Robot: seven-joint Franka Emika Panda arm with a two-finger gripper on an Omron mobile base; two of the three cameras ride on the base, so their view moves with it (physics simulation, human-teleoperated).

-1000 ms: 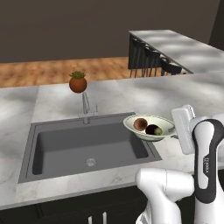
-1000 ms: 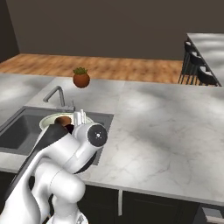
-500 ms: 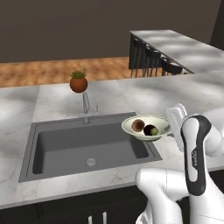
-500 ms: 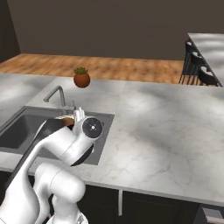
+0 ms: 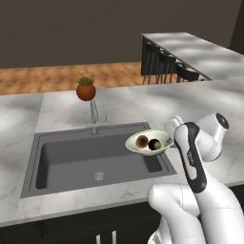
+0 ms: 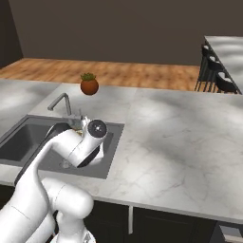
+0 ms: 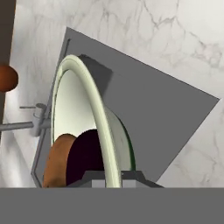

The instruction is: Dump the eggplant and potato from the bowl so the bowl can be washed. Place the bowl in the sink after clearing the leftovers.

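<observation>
My claw [image 5: 170, 138] pinches the right-hand rim of the bowl [image 5: 148, 142], one finger either side of the wall; in the hand view that rim [image 7: 97, 127] runs edge-on up from between my finger tips. The bowl hangs in the air over the right end of the sink [image 5: 66, 157], above the basin, not resting on its edge or floor. Inside it the potato [image 5: 141, 141] lies to the left and the eggplant [image 5: 154, 144] to the right, touching one another.

Change over the last second: the bowl has travelled left, from above the sink's right lip to a place over the basin proper, and both vegetables have stayed in it. In the hand view it appears to tilt, with the potato [image 7: 59, 161] and eggplant [image 7: 87, 156] gathered at the end nearer my wrist, though the hand's own roll may account for this.

Meaning for the task: I judge the carry nearly complete and the dumping not yet begun. Beyond the sink stand the faucet [image 5: 94, 113] and, farther back, the potted plant [image 5: 86, 89] on the counter [image 5: 200, 102].
</observation>
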